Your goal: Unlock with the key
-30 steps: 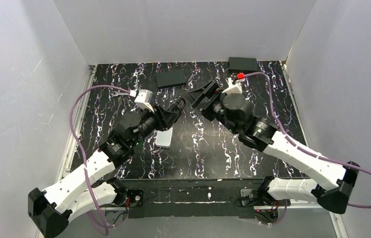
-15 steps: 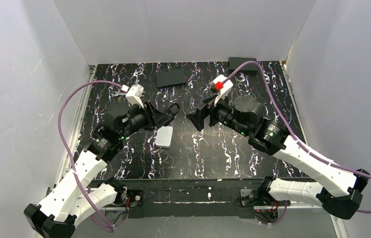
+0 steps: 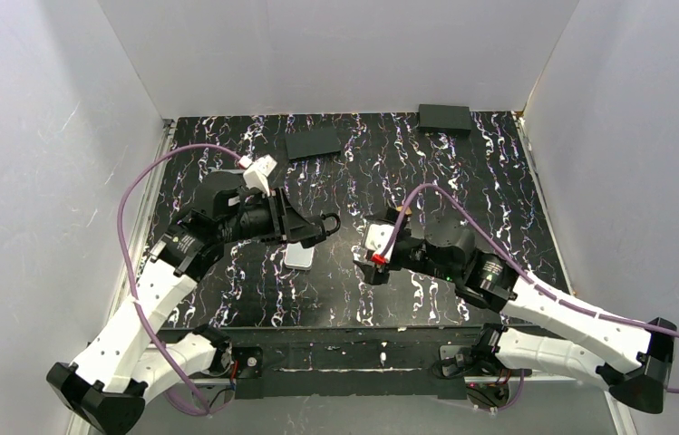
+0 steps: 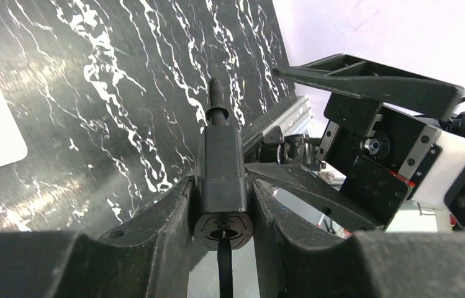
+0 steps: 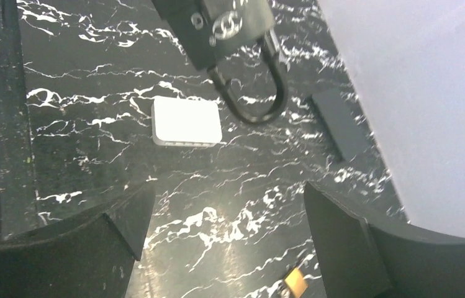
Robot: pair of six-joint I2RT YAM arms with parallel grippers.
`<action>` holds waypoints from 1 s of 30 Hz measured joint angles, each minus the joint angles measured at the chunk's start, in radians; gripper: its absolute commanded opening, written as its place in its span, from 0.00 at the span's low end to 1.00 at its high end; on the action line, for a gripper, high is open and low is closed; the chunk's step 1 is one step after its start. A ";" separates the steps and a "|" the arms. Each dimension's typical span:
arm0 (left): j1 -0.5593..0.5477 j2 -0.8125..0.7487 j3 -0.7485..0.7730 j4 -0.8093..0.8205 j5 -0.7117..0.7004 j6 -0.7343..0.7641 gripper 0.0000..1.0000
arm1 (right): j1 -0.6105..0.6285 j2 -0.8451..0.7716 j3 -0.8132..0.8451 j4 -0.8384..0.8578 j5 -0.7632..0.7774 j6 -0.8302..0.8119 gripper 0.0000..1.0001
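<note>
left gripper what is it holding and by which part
The left gripper clamps the padlock by its black body, shackle sticking out in front. The right gripper is open and empty.

Table (image 3: pixel 444 172): black, streaked all over with white marble veins.
Padlock (image 4: pixel 220 167), in the left gripper (image 3: pixel 306 225) (black): matt black body, dark glossy shackle.
Pad (image 5: pixel 186 121) just under the left gripper: plain white.
Key (image 5: pixel 295 282), close by the right gripper (image 5: pixel 226 198) (also black): only a brass-gold bit shows.
Arms (image 3: pixel 553 308): white shells, black joints.
Cables (image 3: pixel 150 181): purple.
Patch (image 3: pixel 377 259) on the right wrist: red.
Two flat boxes (image 3: pixel 313 142), well beyond both grippers: black.
</note>
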 measured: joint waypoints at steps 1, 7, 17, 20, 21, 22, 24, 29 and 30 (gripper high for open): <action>0.000 0.006 0.004 -0.008 0.009 -0.005 0.00 | 0.009 0.002 0.000 0.014 -0.003 -0.023 0.98; 0.002 0.048 0.024 -0.015 0.090 -0.064 0.00 | 0.091 0.041 0.000 0.121 -0.002 -0.174 0.97; 0.003 0.054 0.025 -0.012 0.136 -0.105 0.00 | 0.116 0.142 0.000 0.214 0.037 -0.304 0.78; 0.003 0.053 0.025 -0.013 0.139 -0.108 0.00 | 0.116 0.159 0.000 0.229 0.055 -0.327 0.72; 0.003 0.053 0.025 -0.013 0.140 -0.109 0.00 | 0.116 0.164 0.000 0.234 0.059 -0.333 0.68; 0.003 0.053 0.025 -0.013 0.141 -0.111 0.00 | 0.116 0.166 0.000 0.239 0.062 -0.336 0.64; 0.003 0.053 0.025 -0.015 0.145 -0.112 0.00 | 0.116 0.169 0.000 0.251 0.070 -0.345 0.54; 0.003 0.052 0.025 -0.028 0.153 -0.113 0.00 | 0.115 0.172 0.000 0.274 0.077 -0.362 0.32; 0.003 0.052 0.025 -0.033 0.155 -0.112 0.00 | 0.114 0.172 0.000 0.277 0.077 -0.364 0.29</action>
